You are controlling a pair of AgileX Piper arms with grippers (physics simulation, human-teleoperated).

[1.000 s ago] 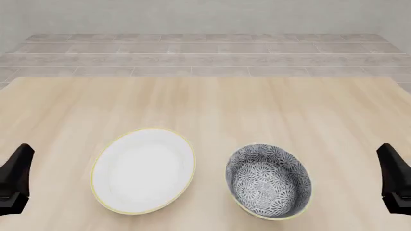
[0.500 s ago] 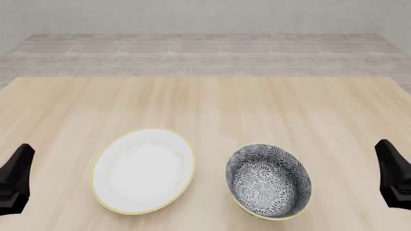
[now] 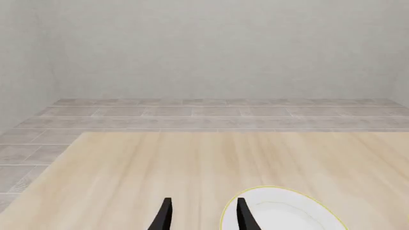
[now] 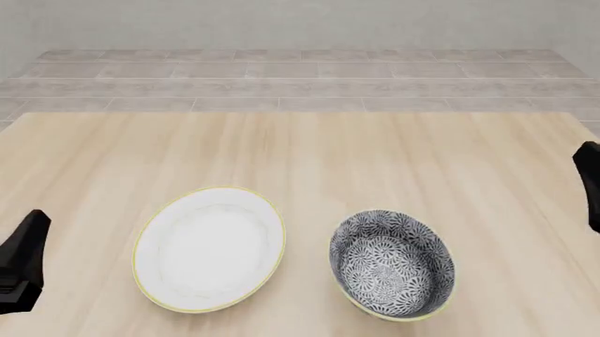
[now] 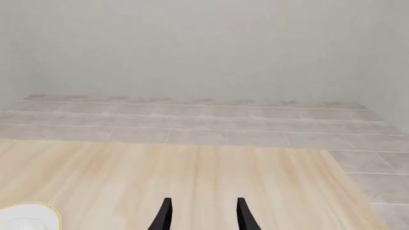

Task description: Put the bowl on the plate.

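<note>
Both arms show only as plain black, matte shapes with no cables, screws or markings to be seen. The left tool (image 4: 21, 265) is a dark wedge tapering to a point, with a stepped lower block. The right tool (image 4: 589, 184) shows a rounded black sliver. Each wrist view shows two slim black fingers (image 3: 165, 215), narrow at the tip and widening toward the base.

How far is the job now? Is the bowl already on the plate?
Nothing is done yet: the bowl sits on the table beside the plate, with a gap between them. Nothing is in hand; the left tool and right tool are both open and empty, away from the bowl. Still left: grasp the bowl, lift it, and set it on the plate.
</note>
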